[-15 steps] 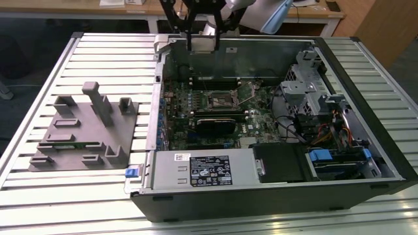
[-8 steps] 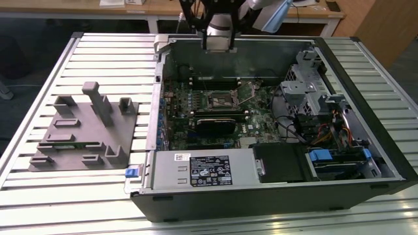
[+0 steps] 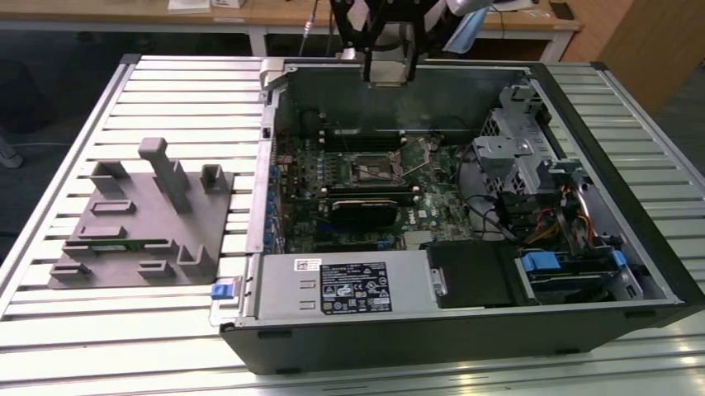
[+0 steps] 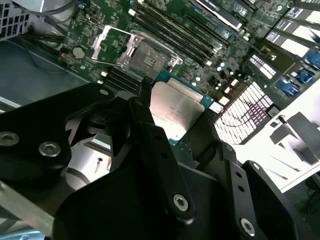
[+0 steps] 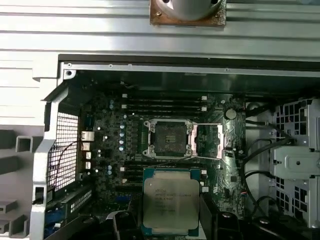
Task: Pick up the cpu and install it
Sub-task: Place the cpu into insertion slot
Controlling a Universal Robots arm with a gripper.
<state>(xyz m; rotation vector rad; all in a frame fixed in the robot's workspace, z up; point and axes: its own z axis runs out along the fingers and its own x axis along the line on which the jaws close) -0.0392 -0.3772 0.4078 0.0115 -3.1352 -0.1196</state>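
The cpu (image 5: 170, 200) was a small flat square chip, its pale silver metal top facing up, rimmed by green board. The gripper (image 5: 170, 222) clasped its opposite edges, holding it over the motherboard (image 5: 115, 150), beside the open socket (image 5: 167, 139).

Reads as pale satin metal on the cpu (image 5: 167, 200) top; matt black metal with bright screws on the gripper (image 4: 177, 127); ribbed, lightly glossy silvery metal on the table (image 3: 165, 82); matt grey plastic on the fixture (image 3: 121, 247); dull grey sheet metal inside the case (image 3: 418, 91).
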